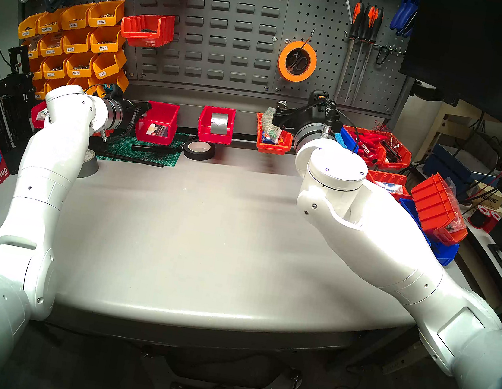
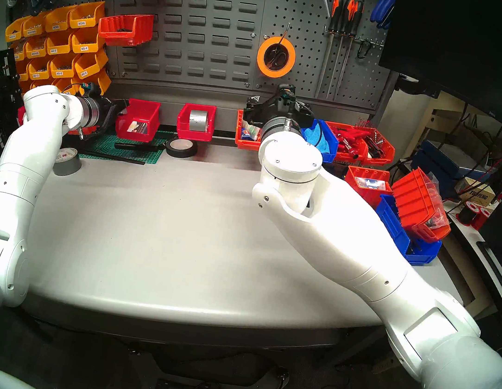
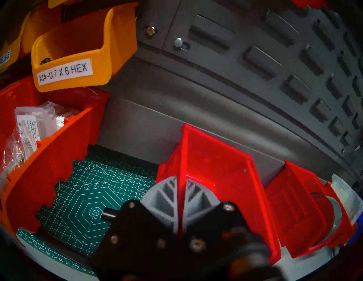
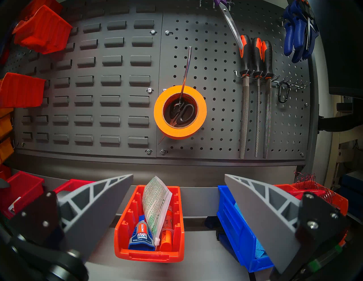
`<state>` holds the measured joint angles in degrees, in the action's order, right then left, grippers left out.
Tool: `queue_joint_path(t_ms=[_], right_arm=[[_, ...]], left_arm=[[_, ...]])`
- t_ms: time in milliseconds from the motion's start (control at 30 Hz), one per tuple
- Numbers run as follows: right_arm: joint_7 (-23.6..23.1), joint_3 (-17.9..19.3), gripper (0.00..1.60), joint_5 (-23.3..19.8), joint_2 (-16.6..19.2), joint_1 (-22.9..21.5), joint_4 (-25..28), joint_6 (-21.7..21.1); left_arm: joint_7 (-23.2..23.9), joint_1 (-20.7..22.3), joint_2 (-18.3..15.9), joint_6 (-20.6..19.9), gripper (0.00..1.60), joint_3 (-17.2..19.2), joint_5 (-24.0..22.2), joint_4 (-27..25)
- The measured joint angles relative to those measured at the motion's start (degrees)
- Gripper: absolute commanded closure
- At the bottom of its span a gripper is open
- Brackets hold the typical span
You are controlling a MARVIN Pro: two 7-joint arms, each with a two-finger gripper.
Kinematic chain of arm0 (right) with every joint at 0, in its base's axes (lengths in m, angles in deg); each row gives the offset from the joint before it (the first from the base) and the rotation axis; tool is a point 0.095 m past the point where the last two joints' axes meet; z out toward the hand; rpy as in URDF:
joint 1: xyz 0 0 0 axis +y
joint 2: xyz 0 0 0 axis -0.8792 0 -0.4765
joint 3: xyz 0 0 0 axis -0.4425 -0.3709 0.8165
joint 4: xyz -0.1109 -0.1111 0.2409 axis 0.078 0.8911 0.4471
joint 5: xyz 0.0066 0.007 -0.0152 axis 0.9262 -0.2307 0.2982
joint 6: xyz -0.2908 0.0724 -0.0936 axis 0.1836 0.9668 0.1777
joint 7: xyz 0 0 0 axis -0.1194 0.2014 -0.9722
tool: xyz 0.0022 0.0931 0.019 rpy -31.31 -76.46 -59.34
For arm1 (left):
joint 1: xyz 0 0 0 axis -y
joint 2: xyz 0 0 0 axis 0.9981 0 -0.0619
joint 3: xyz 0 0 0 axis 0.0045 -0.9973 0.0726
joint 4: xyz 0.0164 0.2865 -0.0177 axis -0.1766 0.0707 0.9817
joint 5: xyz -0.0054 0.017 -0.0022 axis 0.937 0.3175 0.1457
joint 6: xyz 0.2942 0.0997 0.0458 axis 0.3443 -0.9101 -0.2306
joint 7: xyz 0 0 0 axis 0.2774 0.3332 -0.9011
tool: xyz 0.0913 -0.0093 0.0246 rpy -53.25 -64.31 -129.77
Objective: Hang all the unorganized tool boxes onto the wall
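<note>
- Right wrist view: long orange ribbed plastic bin (image 4: 149, 225) on grey desk (image 4: 200, 245) below dark grey slotted wall (image 4: 110, 88), holding glue tubes; right tool (image 4: 178, 206) spread wide, empty.
- Plain red plastic bin (image 3: 220, 176): side wall pinched by left tool (image 3: 181, 198).

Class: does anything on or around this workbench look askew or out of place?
Yes. At the table's right edge, an orange bin lies tipped on its side atop a blue bin, a clear plastic bag spilling out of it.
</note>
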<state>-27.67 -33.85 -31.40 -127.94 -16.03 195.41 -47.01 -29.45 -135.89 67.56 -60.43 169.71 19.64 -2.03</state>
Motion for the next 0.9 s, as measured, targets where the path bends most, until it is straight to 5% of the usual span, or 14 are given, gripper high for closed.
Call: queue_joint_path(t_ms=[900], right_arm=[[0.0, 0.0, 0.0, 0.0, 0.0, 0.0, 0.0, 0.0]], left_arm=[[-1.1, 8.4, 2.1, 3.8, 1.6, -3.6, 2.5, 10.7]])
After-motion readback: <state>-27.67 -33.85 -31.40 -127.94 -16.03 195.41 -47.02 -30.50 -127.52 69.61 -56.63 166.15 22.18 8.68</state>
